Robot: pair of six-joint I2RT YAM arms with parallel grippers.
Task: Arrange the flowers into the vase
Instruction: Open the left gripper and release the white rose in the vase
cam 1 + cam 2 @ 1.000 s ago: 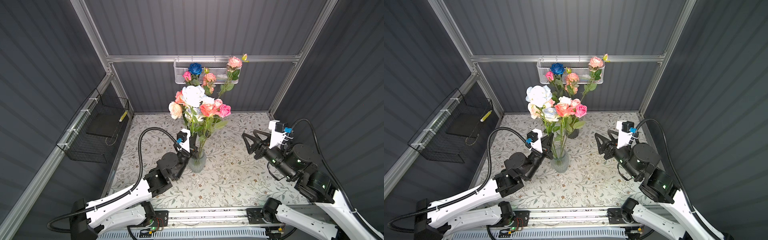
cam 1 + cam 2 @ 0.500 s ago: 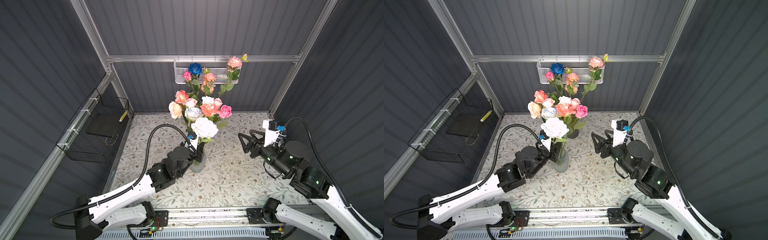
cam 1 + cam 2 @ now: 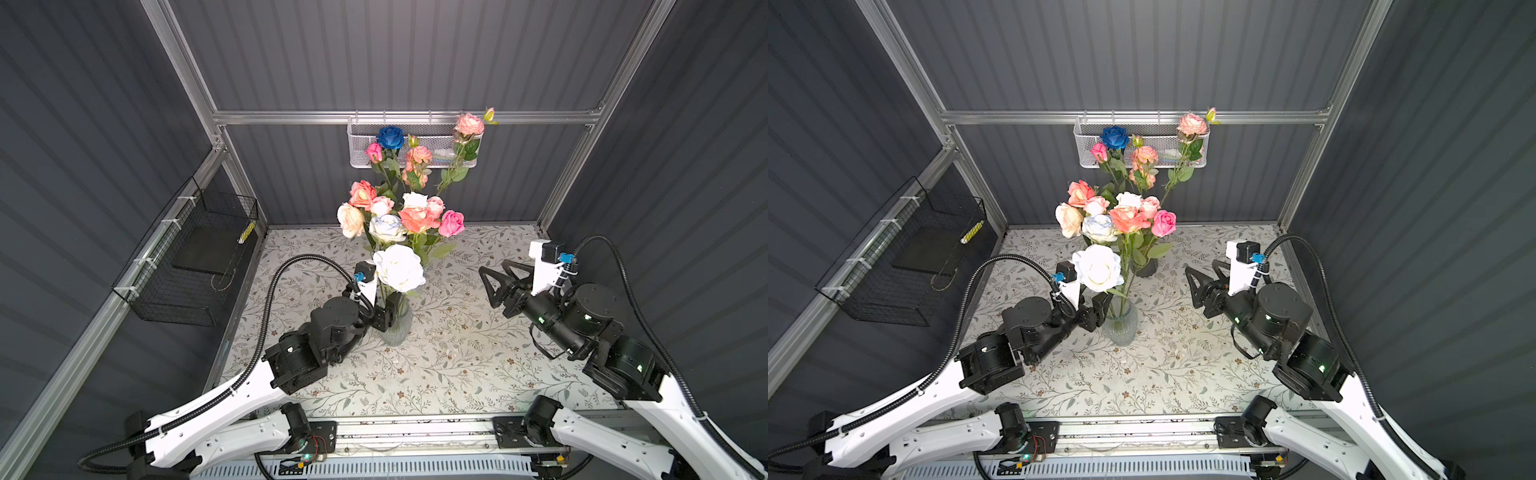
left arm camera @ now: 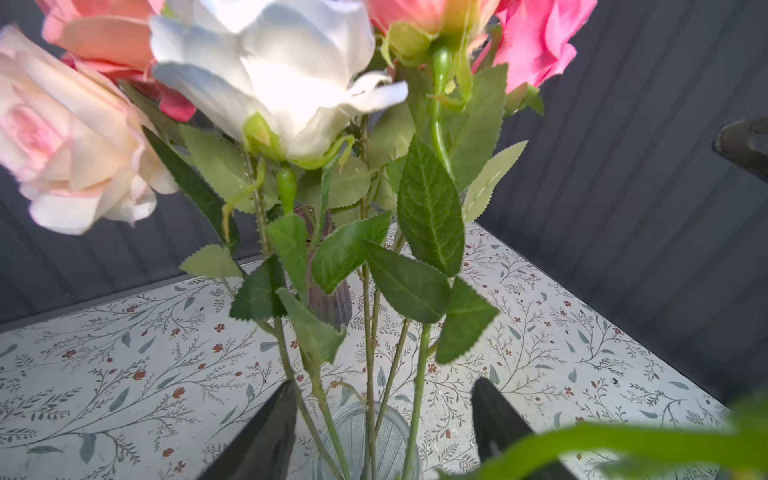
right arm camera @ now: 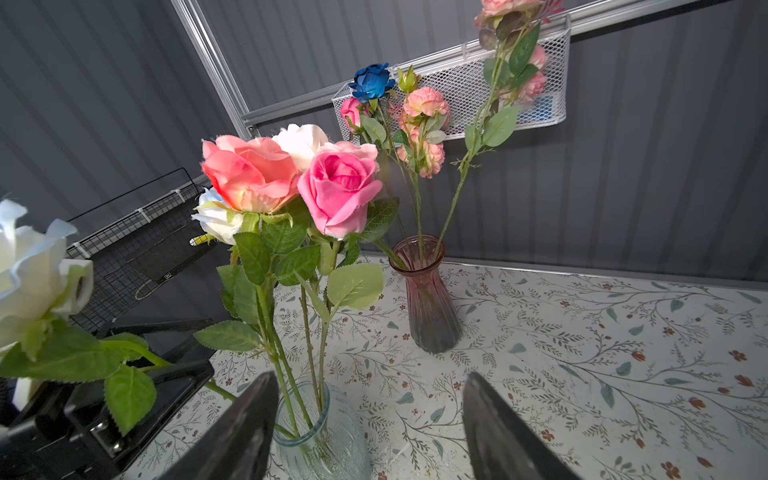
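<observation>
A clear glass vase (image 3: pixel 397 328) (image 3: pixel 1120 326) stands mid-table and holds several flowers (image 3: pixel 409 216): pink, peach and white roses on green stems. A large white rose (image 3: pixel 399 268) (image 5: pixel 25 266) has its stem in this vase and leans out low over my left gripper. That left gripper (image 3: pixel 384 316) (image 4: pixel 384 415) is open at the vase's rim. Its fingers (image 4: pixel 278 428) stand wide apart on either side of the stems, gripping none. My right gripper (image 3: pixel 492 282) (image 5: pixel 370 415) hangs open and empty to the right of the vase.
A purple glass vase (image 5: pixel 426 295) (image 3: pixel 1147 268) stands further back, holding a blue rose (image 3: pixel 390 137) and small pink blooms. A white mesh basket (image 3: pixel 436 160) hangs on the back wall. A black wire basket (image 3: pixel 195 257) hangs on the left wall.
My left gripper has come down with the big white rose, set its stem into the clear vase, then opened and let go. The right arm has hardly moved.
</observation>
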